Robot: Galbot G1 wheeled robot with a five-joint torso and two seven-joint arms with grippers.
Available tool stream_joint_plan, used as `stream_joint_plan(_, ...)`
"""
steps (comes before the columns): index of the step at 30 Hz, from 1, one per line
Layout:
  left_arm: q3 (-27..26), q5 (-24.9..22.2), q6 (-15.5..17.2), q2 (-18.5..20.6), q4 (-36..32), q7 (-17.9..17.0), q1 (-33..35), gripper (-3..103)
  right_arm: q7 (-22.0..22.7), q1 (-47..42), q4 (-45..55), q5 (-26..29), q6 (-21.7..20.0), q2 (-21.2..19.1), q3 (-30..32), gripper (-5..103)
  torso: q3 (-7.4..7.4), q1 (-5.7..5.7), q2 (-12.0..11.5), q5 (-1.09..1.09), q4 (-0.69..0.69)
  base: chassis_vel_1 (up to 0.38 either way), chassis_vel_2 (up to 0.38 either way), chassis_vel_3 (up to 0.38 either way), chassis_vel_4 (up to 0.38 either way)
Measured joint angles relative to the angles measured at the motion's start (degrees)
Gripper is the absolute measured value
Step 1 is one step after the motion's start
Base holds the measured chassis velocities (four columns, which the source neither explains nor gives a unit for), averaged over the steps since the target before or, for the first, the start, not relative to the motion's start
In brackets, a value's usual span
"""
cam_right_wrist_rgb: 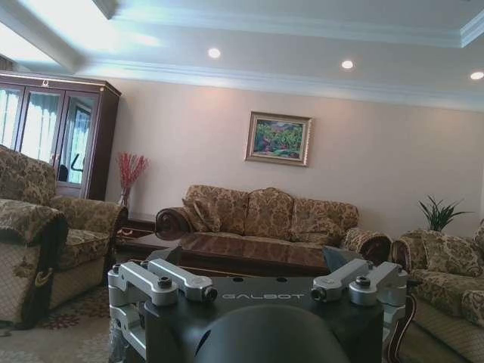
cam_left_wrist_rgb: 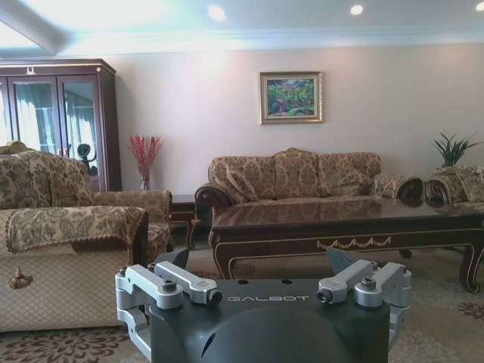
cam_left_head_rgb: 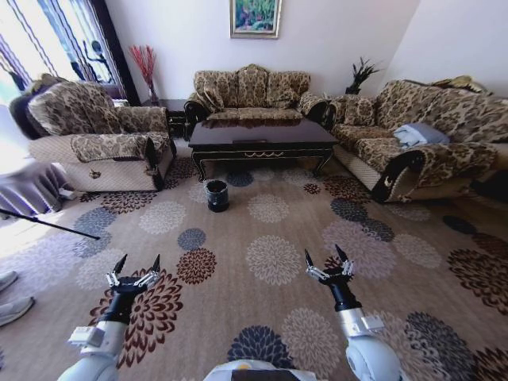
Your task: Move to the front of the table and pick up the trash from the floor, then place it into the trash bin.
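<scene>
Nearest, low in the head view: left claw (cam_left_head_rgb: 135,265) and right claw (cam_left_head_rgb: 326,259), both raised over the flowered carpet (cam_left_head_rgb: 270,238), both with fingers spread apart and gripping nothing. Level with each other, well apart, a wide stretch of bare carpet between. In the left wrist view, dark fingertips (cam_left_wrist_rgb: 175,259) of the left claw (cam_left_wrist_rgb: 259,265) splayed to either side of the metal linkages; the same splay on the right claw (cam_right_wrist_rgb: 253,261) in its own wrist view. Farther ahead of the left claw, slightly toward the right claw's side: trash bin (cam_left_head_rgb: 217,195), small, round, black, upright on the carpet. Just beyond the bin, and ahead of both claws: table (cam_left_head_rgb: 262,135), long, low, glossy dark top, gold scroll on the front rail, well away from either claw. Trash on the floor too small to make out. Beyond the table, a patterned sofa (cam_left_head_rgb: 252,91) against the far wall; an armchair (cam_left_head_rgb: 99,139) off past the left claw, another sofa (cam_left_head_rgb: 413,135) off past the right claw.
</scene>
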Motion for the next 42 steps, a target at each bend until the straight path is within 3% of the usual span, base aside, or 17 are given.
stream_joint_plan(42,0.0,0.0,0.0,0.0,0.0,0.0,0.0,100,0.0,0.0,0.0,0.0,0.0,0.0,0.0,100,6.64,5.22,11.86,0.0,0.0,0.0,0.0,0.0,0.0)
